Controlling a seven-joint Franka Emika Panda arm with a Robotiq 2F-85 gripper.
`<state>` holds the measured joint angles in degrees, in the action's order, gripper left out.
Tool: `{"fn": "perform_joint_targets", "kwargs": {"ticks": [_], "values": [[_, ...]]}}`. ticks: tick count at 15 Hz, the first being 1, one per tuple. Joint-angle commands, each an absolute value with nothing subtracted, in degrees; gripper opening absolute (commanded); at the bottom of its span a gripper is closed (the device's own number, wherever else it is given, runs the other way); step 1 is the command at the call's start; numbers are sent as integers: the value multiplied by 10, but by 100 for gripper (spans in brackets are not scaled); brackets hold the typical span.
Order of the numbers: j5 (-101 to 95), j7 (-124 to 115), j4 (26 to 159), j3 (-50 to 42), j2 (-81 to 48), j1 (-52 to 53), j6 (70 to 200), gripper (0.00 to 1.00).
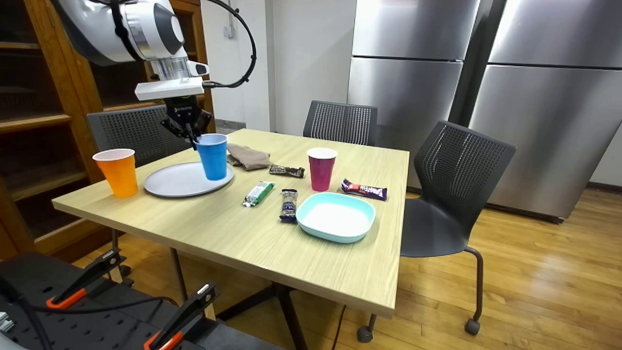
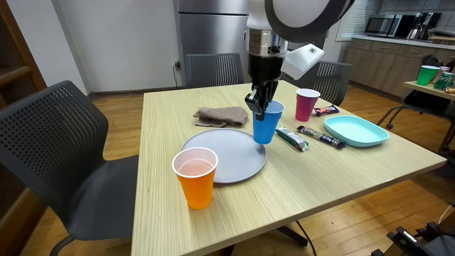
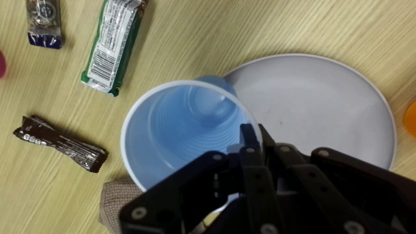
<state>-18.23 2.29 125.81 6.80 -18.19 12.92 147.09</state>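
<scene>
My gripper (image 1: 194,142) is shut on the rim of a blue cup (image 1: 214,160). In the wrist view, one finger of the gripper (image 3: 258,136) is inside the cup (image 3: 175,139) and the other is outside. The cup's mouth faces up. Its base is over the edge of a round grey plate (image 1: 167,181); I cannot tell whether it touches. In an exterior view the gripper (image 2: 261,115) hides part of the cup (image 2: 266,129) beside the plate (image 2: 236,156). An orange cup (image 2: 199,190) stands by the plate's far side from the blue cup.
A brown cloth (image 2: 222,115) lies near the plate. A green-wrapped bar (image 1: 259,193), a dark blue bar (image 1: 288,206), a brown bar (image 1: 286,171) and a purple bar (image 1: 364,190) lie around a pink cup (image 1: 321,172) and a turquoise tray (image 1: 335,238). Chairs surround the table.
</scene>
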Motion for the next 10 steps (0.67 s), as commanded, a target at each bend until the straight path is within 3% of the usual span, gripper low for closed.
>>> {"fn": "perform_joint_targets", "kwargs": {"ticks": [1, 10], "values": [[-187, 63, 1201, 76, -222, 134, 1436, 1], [-189, 116, 1176, 85, -264, 140, 1446, 1]]}}
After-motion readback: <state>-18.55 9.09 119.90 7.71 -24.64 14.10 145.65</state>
